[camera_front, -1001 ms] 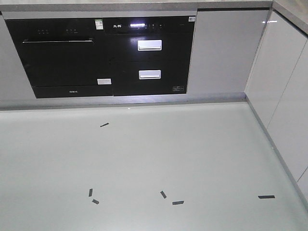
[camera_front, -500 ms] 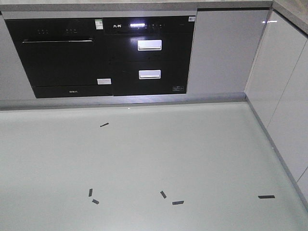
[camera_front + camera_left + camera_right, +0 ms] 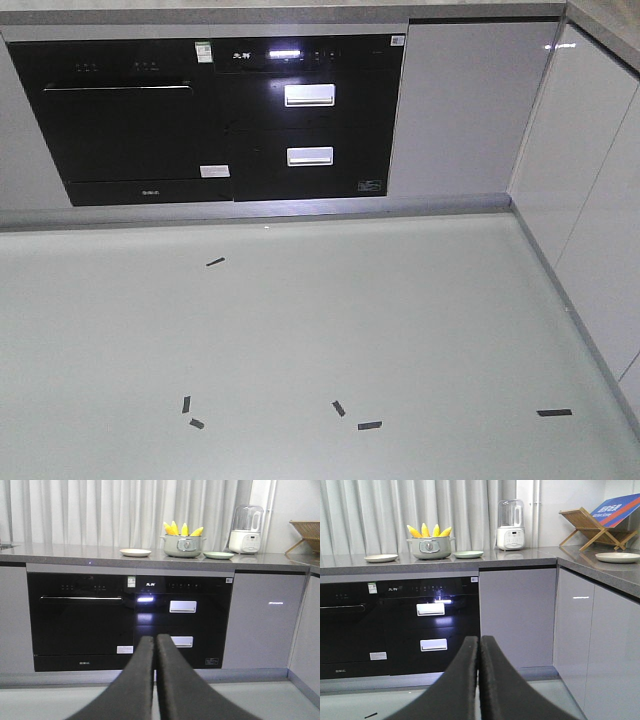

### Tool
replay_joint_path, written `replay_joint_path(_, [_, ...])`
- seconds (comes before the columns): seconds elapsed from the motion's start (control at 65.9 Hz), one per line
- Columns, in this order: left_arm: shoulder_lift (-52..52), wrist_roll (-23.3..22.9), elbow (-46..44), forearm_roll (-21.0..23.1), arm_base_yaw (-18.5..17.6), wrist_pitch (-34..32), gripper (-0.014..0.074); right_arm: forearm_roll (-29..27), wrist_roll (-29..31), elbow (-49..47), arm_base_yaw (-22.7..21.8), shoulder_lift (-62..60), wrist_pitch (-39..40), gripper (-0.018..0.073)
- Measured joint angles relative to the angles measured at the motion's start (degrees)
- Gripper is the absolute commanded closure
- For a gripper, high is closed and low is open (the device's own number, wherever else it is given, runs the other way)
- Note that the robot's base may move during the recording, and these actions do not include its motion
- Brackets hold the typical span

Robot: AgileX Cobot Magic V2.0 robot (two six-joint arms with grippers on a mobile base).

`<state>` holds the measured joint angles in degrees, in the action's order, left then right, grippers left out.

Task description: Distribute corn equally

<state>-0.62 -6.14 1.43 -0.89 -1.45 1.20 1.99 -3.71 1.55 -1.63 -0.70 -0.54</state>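
While four bright yellow corn cobs (image 3: 183, 529) are standing tips-up in the pale green round pot (image 3: 183, 547) on the grey stone countertop (image 3: 75, 557), between a cream plate (image 3: 135, 552) and a green plate (image 3: 218, 555), the left gripper (image 3: 155, 639) and right gripper (image 3: 479, 640) are hanging low, well apart from it, each pressing its dark fingers together on nothing.

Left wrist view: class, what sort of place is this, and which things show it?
Most likely a kitchen, perhaps a show kitchen. Black built-in appliances sit under a grey counter. On the counter stands a pot holding corn, with a plate beside it.
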Motion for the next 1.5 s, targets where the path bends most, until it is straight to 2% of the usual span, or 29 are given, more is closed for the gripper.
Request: replay_joint_path(1.501, [0.0, 0.0, 0.0, 0.0, 0.0, 0.0, 0.0603, 0.0, 0.0, 0.0, 0.0, 0.0, 0.0, 0.0565])
